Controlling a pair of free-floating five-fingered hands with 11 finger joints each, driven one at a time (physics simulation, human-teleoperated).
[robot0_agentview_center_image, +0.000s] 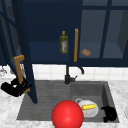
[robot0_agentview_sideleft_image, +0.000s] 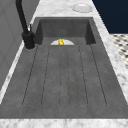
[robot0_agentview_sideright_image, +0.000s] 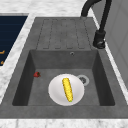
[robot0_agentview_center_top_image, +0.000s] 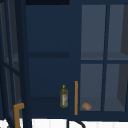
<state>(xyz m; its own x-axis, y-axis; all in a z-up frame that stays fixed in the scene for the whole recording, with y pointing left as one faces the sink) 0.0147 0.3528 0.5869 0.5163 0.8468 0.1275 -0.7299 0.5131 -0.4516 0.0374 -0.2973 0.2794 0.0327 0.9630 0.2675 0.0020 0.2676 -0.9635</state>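
My left hand (robot0_agentview_center_image: 13, 88) is at the left, level with the counter, fingers curled round the lower end of the orange handle (robot0_agentview_center_image: 19, 72) of the open left cabinet door (robot0_agentview_center_image: 27, 62). That door swings out over the draining board. My right hand (robot0_agentview_center_image: 109, 114) hovers at the sink basin's front right corner, beside a white plate (robot0_agentview_center_image: 90, 111) that carries a corn cob (robot0_agentview_center_image: 89, 107). A big red ball (robot0_agentview_center_image: 67, 115) sits in front of the sink's middle. On the cabinet's lower shelf stand an olive oil bottle (robot0_agentview_center_top_image: 64, 97) and a small brown bun (robot0_agentview_center_top_image: 86, 106).
The black faucet (robot0_agentview_center_image: 67, 76) rises behind the sink's middle. The right glass door stays closed, with its orange handle (robot0_agentview_center_image: 76, 45) upright. In the basin, the plate (robot0_agentview_sideright_image: 65, 89) lies by the drain (robot0_agentview_sideright_image: 82, 79), with a small red item (robot0_agentview_sideright_image: 37, 74) at the wall. A white dish (robot0_agentview_sideleft_image: 81, 7) rests on the counter.
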